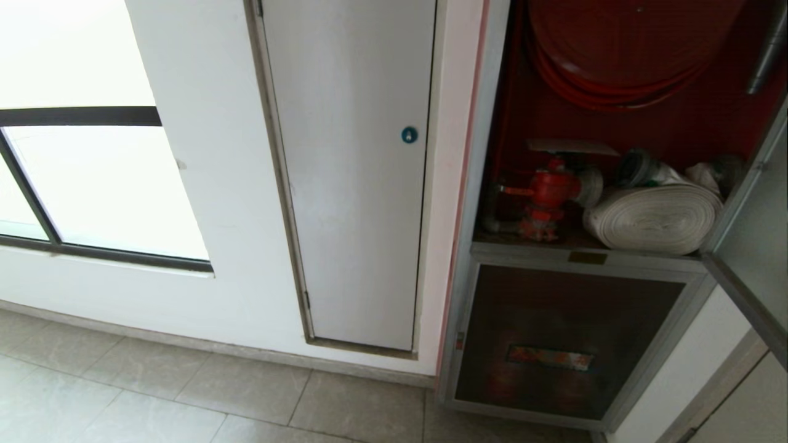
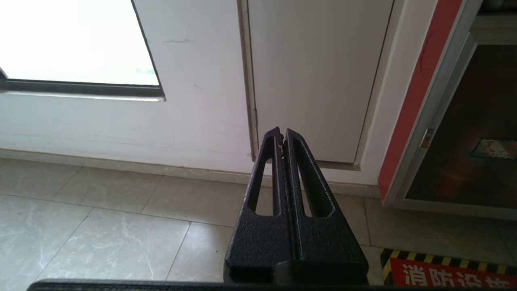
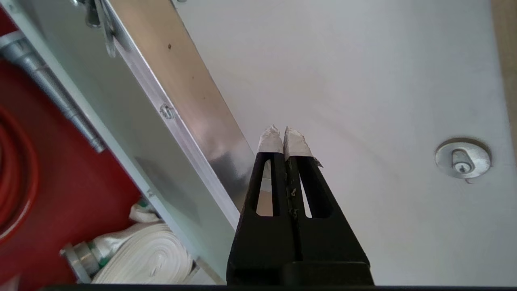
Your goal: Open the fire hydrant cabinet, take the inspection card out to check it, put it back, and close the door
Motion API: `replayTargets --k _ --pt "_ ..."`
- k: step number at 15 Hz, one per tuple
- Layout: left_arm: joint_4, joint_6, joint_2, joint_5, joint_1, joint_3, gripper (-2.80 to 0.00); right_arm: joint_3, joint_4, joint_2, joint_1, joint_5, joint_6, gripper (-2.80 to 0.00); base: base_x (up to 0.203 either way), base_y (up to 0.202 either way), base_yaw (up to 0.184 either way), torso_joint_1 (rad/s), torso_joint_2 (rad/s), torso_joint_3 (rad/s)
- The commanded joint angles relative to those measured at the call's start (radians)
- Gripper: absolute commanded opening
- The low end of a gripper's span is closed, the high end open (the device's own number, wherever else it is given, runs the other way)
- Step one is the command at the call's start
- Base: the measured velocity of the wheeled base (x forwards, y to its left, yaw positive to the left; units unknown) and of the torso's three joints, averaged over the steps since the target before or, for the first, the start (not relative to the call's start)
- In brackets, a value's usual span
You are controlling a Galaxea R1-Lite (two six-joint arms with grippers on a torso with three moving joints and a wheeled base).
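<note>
The fire hydrant cabinet [image 1: 477,184] stands open, showing its red inside, a red hose reel [image 1: 615,55], a red valve [image 1: 548,197] and a white rolled hose [image 1: 652,218]. A pale flat sheet [image 1: 569,146] lies above the valve; it looks like the inspection card, but no print shows. The door [image 1: 754,246] is swung out at the right edge. My right gripper [image 3: 284,131] is shut and empty, its taped tips just off the door's metal frame [image 3: 194,93], beside the glass [image 3: 101,121]. My left gripper [image 2: 281,133] is shut, parked low and facing the wall base. Neither arm shows in the head view.
A grey-white panel with a round blue lock [image 1: 409,135] sits left of the cabinet. Below is a smaller glass door with a red label [image 1: 550,357]. A pale panel with a silver lock [image 3: 462,159] lies beyond the right gripper. A window [image 1: 92,184] and a floor warning mat [image 2: 448,275] are nearby.
</note>
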Motion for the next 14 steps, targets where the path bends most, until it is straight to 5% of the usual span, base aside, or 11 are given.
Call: replayTargets --k 1,10,14 --pt "0.0 0.001 0.001 0.0 0.0 0.006 -2.8 -0.004 -0.003 0.011 0.001 0.021 0.002 -2.8 0.0 0.0 0.0 0.0 0.0 0.0" --pt "0.0 0.001 0.001 0.0 0.0 0.006 -2.8 0.056 0.004 -0.071 0.071 0.105 0.001 -2.8 0.0 0.0 0.0 0.0 0.0 0.0" --pt "0.0 0.001 0.001 0.0 0.0 0.006 -2.8 0.089 0.009 -0.126 0.168 0.149 0.001 -2.8 0.0 0.0 0.0 0.0 0.0 0.0"
